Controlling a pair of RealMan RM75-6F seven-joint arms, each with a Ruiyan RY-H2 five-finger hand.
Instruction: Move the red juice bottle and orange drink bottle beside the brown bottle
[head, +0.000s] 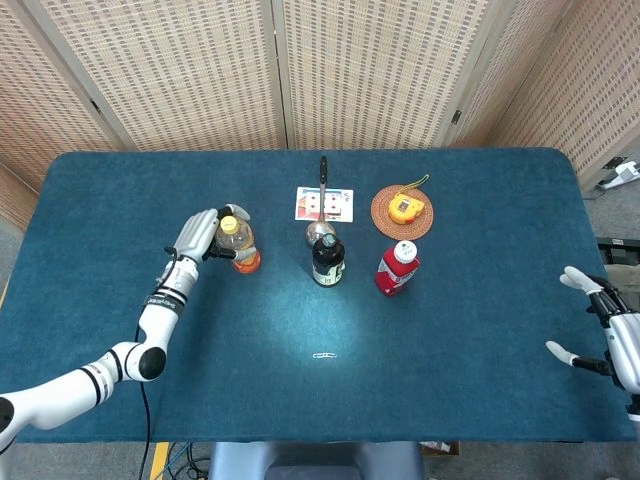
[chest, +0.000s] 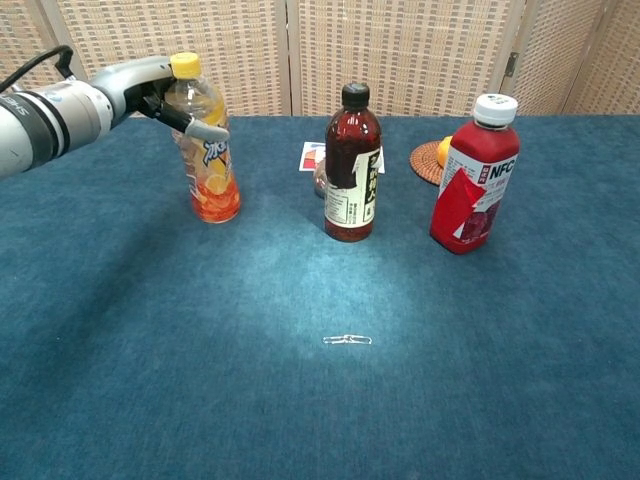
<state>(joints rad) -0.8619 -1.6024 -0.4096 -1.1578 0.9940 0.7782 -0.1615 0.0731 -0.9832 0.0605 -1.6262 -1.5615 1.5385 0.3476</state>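
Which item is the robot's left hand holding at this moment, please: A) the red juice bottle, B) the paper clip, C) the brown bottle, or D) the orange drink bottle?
D: the left hand wraps the upper part of the orange drink bottle, while the brown bottle and the red juice bottle stand untouched to its right.

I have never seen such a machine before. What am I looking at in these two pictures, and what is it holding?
It is a robot with two arms, each ending in a robot hand. One picture looks down from its head, the other forward from its chest. The left robot hand holds the orange drink bottle upright near its top. The right robot hand is open at the table edge. On the blue table stand a brown bottle and a red juice bottle. Behind them lie a spoon, cards and a woven coaster; a paper clip lies in front.
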